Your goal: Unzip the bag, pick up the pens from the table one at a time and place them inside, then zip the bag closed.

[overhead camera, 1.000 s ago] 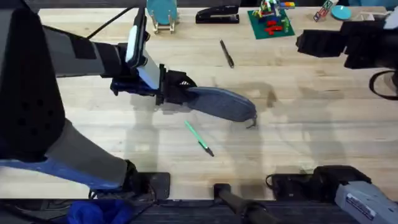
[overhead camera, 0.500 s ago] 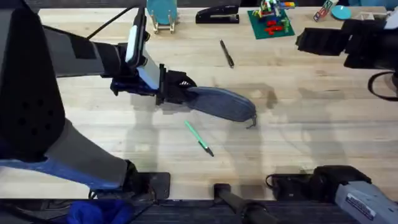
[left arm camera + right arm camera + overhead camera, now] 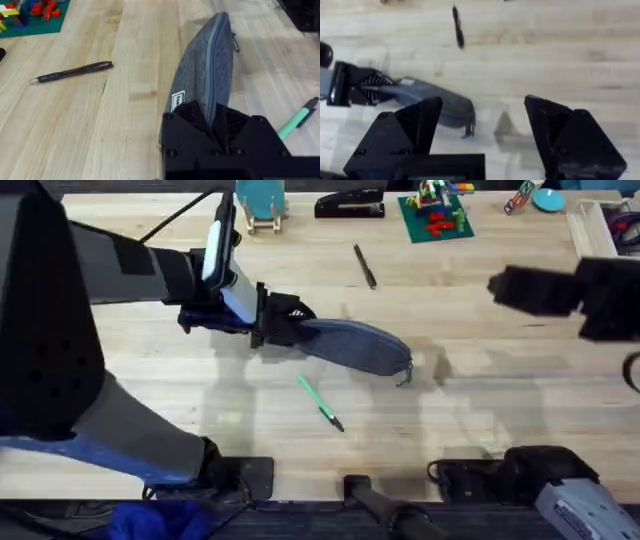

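Currently left gripper clamps the bag's nine-o'clock end; right gripper hovers wide open, empty.

Left fingers clamped, right fingers apart

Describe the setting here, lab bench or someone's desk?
Probably a lab or workshop bench rigged for robot trials: a plank wooden table with two arms mounted, and assorted test props along the far edge, such as a black stapler and toy bricks on a green baseplate.

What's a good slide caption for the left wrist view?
Left hand clamps blue-grey fabric pouch on wooden table, black pen beside it.
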Robot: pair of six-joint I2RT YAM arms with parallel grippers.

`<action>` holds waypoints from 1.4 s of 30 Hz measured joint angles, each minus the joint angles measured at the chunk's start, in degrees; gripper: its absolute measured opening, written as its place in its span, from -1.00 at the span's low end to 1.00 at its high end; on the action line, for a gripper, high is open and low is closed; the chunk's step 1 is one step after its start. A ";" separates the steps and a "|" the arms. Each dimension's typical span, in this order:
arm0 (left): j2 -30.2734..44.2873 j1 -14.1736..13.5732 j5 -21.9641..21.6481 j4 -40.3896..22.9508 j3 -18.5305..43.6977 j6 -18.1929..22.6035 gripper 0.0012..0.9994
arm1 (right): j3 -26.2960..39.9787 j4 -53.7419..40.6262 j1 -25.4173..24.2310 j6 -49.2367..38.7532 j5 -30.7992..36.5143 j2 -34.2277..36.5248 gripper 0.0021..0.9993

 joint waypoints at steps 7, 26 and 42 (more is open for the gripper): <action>0.00 0.00 0.00 0.00 0.00 0.00 -0.92 | 0.00 -8.58 0.00 0.00 -0.02 -5.14 1.00; 0.00 0.00 0.00 -0.04 0.00 0.00 -0.92 | 0.02 -14.97 0.00 -2.03 -4.10 -5.72 1.00; -0.01 0.00 0.00 -0.03 0.00 0.00 -0.92 | -4.44 -11.26 0.29 -9.34 -4.07 -5.59 1.00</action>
